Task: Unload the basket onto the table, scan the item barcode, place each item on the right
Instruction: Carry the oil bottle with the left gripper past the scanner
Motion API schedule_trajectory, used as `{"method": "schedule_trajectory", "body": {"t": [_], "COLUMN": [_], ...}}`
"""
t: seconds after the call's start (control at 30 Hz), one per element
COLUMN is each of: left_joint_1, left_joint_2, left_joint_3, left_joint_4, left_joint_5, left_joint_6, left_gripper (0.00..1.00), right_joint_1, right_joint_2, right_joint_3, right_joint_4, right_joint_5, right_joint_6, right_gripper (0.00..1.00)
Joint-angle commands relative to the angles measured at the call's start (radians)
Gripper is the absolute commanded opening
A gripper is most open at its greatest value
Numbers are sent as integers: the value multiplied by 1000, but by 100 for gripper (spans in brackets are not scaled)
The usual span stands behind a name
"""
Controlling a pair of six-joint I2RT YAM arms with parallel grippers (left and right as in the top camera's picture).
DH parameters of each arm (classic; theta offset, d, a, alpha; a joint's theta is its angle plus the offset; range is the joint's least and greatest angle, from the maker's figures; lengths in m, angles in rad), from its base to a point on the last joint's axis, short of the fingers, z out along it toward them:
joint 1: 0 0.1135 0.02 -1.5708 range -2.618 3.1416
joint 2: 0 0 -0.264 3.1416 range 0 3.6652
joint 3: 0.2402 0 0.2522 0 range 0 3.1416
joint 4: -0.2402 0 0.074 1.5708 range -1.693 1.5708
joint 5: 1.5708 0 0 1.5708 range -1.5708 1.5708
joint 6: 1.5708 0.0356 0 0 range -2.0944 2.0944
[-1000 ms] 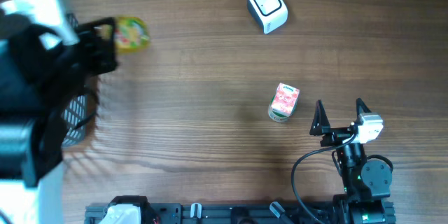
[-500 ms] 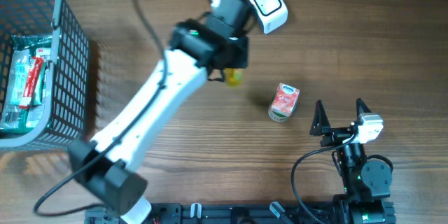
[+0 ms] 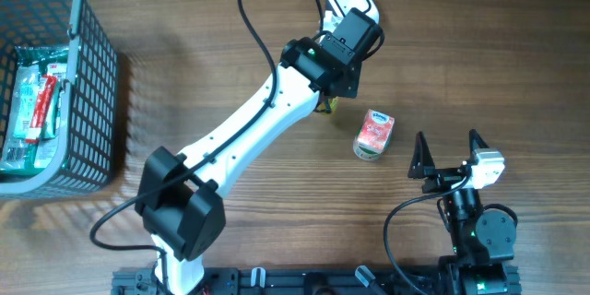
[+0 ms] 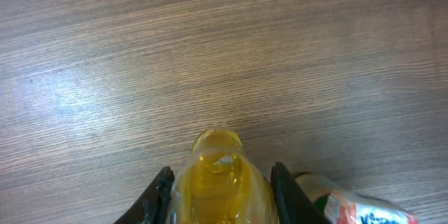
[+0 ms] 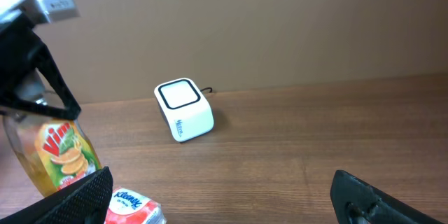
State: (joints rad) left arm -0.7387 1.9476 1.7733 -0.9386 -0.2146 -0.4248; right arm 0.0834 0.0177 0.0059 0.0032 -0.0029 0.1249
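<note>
1. Nearest the base, the right arm (image 3: 475, 230) sits at the near right edge of the bench (image 3: 516, 64). The right jaws stand wide apart with nothing between them, and their two black fingers (image 3: 421, 160) point toward the far side.
2. Just beyond those fingers and a little to the left, a small pink-and-white pack (image 3: 373, 135) lies on the bench, touching neither arm.
3. The white left arm (image 3: 249, 124) stretches diagonally from the near left corner to the far middle of the bench. The left jaws are clamped on the yellow juice bottle (image 4: 217, 178), with one finger pressed against each side of it.
4. In the right wrist view the bottle hangs tilted beneath the left jaws, its orange fruit label turned toward that camera. From overhead only a sliver of yellow shows under the wrist. The bottle is between the pack and the scanner (image 3: 350, 0), closer to the pack. It seems to be lifted off the bench, though no view shows its lower end clearly.
5. The scanner, a white block with a dark-rimmed window on top, stands at the far side. The left wrist overlaps its near edge in the overhead view, so I cannot tell whether the two touch.
6. At the far left, well apart from all this, a grey wire basket (image 3: 92, 74) holds red, white and green packets (image 3: 32, 101).
</note>
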Motion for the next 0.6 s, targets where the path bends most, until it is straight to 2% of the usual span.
{"method": "schedule_trajectory", "body": {"t": [0.0, 0.57], "left_joint_1": [-6, -37], "left_joint_2": [34, 99], "left_joint_3": [10, 3], "left_joint_4": [16, 132], "left_joint_5": [-9, 16], "left_joint_6": [-10, -10], "left_gripper": [22, 23], "right_joint_1": [-4, -4], "right_joint_2": [-4, -4], "right_joint_3": [-1, -1], "right_joint_4": [3, 3], "right_joint_5": [5, 5], "right_joint_6": [-17, -17], "right_gripper": [100, 100]}}
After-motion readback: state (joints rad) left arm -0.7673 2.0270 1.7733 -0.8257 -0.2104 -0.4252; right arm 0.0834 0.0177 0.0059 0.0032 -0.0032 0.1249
